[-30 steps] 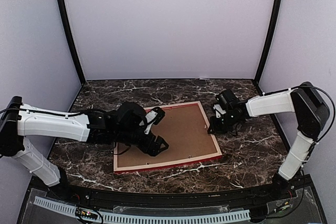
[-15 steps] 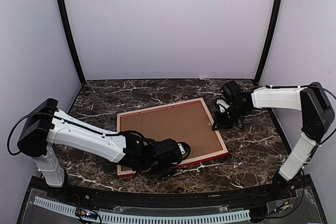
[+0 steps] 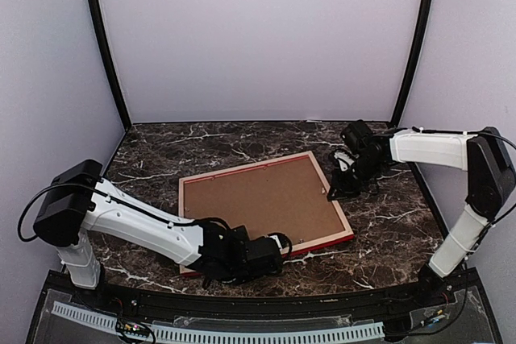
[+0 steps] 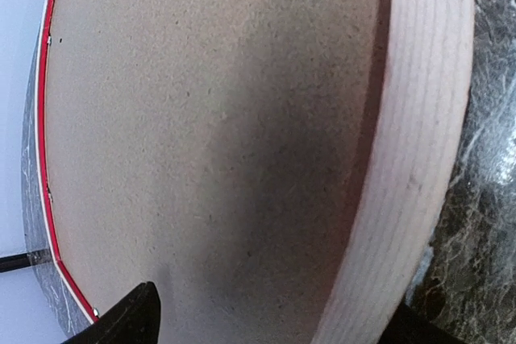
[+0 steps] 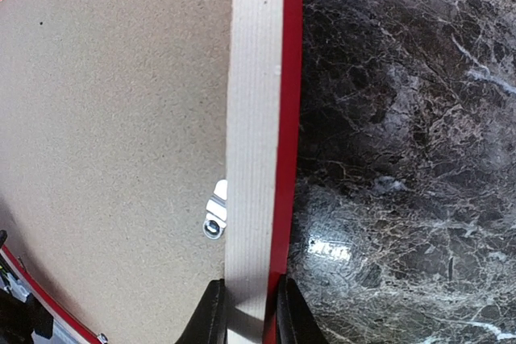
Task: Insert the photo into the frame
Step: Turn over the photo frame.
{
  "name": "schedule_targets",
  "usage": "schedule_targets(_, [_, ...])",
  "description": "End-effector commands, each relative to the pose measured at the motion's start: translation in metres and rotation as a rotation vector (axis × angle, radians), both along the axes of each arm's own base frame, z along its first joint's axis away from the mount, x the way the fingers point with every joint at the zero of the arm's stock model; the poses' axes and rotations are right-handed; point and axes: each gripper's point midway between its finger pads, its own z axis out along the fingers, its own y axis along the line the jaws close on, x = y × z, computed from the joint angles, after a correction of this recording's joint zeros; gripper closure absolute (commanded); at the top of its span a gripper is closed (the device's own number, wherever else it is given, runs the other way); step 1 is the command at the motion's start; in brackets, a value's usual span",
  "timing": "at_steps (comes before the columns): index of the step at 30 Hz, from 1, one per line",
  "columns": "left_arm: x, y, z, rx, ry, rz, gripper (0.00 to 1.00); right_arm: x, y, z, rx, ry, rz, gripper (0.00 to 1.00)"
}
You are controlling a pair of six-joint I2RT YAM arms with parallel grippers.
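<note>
The frame (image 3: 182,215) lies back-up in the middle of the marble tabletop (image 3: 387,223), turned a little askew, with its brown backing board (image 3: 262,203) filling the opening. I can't see the photo anywhere (it may be under that board, or out of sight altogether).

The right end effector (image 5: 247,312) is at the frame's far right edge. Its fingers are clenched on the pale rail, one on the inner side and one on the red outer side, just near a small metal tab (image 5: 216,217). The left end effector (image 4: 274,324) sits low at the near edge, its jaws spread wide either side of the near rail and grasping nothing.

It looks to me like the frame is being taken in hand from two sides. The next move probably calls for the left jaws to close squarely on the rail without nudging the frame out of the right-hand pinch.
</note>
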Motion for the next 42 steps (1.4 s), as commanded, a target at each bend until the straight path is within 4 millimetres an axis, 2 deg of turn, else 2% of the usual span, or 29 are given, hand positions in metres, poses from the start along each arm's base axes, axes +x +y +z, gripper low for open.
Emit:
schedule_targets(1, [0.004, 0.018, -0.002, 0.086, -0.078, 0.019, 0.16, 0.007, 0.026, 0.044, 0.165, -0.061, 0.054, 1.0])
schedule_targets(6, [0.005, 0.022, 0.001, 0.108, -0.113, 0.026, 0.21, 0.004, 0.024, 0.035, 0.151, -0.046, 0.054, 1.0])
schedule_targets(14, [0.003, 0.02, 0.009, 0.11, -0.126, 0.009, 0.56, 0.002, 0.019, 0.022, 0.125, -0.035, 0.055, 0.88])
schedule_targets(18, [0.005, 0.02, 0.018, 0.11, -0.147, 0.011, 0.64, 0.001, 0.018, 0.019, 0.117, -0.034, 0.058, 0.83])
schedule_targets(21, [0.007, 0.02, 0.027, 0.106, -0.17, 0.014, 0.67, 0.002, 0.017, 0.021, 0.112, -0.045, 0.062, 0.79])
schedule_targets(24, [0.009, 0.019, 0.041, 0.084, -0.188, 0.016, 0.69, 0.004, 0.015, 0.028, 0.105, -0.066, 0.065, 0.73])
schedule_targets(29, [0.013, 0.017, 0.066, 0.053, -0.229, 0.01, 0.73, 0.008, 0.009, 0.039, 0.076, -0.104, 0.061, 0.57])
schedule_targets(33, [0.017, 0.019, 0.086, 0.046, -0.276, 0.006, 0.76, 0.013, 0.004, 0.049, 0.061, -0.134, 0.051, 0.52])
schedule_targets(35, [0.019, 0.019, 0.098, 0.041, -0.3, 0.005, 0.79, 0.017, 0.002, 0.061, 0.058, -0.161, 0.042, 0.51])
schedule_targets(38, [0.02, 0.018, 0.119, 0.034, -0.325, -0.02, 0.89, 0.024, -0.002, 0.085, 0.059, -0.218, 0.027, 0.49])
schedule_targets(42, [0.017, 0.014, 0.158, -0.055, -0.322, -0.072, 0.98, 0.037, -0.007, 0.125, 0.07, -0.32, -0.005, 0.48])
